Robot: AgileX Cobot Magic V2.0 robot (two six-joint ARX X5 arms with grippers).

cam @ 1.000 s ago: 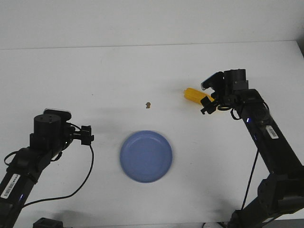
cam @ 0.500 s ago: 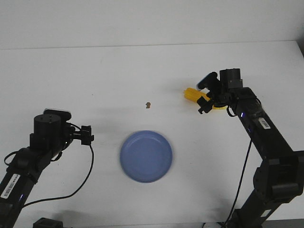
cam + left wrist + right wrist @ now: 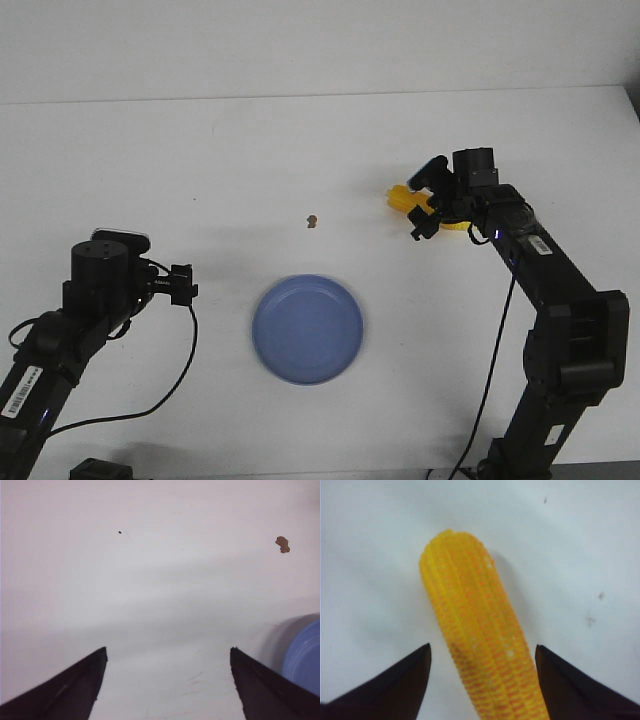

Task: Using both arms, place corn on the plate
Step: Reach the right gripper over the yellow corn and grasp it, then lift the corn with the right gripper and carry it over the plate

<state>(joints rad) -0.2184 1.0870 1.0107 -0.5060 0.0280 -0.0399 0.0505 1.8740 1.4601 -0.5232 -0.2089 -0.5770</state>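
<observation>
The yellow corn (image 3: 404, 198) lies on the white table at the right; most of it is hidden behind my right gripper (image 3: 428, 212). In the right wrist view the corn (image 3: 480, 640) lies between the two open fingers, with a gap on each side, and the gripper (image 3: 482, 652) straddles it. The blue-lavender plate (image 3: 307, 328) sits at the front centre, empty. Its rim shows at the edge of the left wrist view (image 3: 305, 655). My left gripper (image 3: 183, 284) is open and empty, left of the plate, seen over bare table in its wrist view (image 3: 167, 655).
A tiny brown speck (image 3: 312, 221) lies on the table behind the plate, also visible in the left wrist view (image 3: 282, 544). The table's far edge runs across the back.
My right gripper has moved left and down over the corn, covering more of it. The left arm and the plate have not moved.
</observation>
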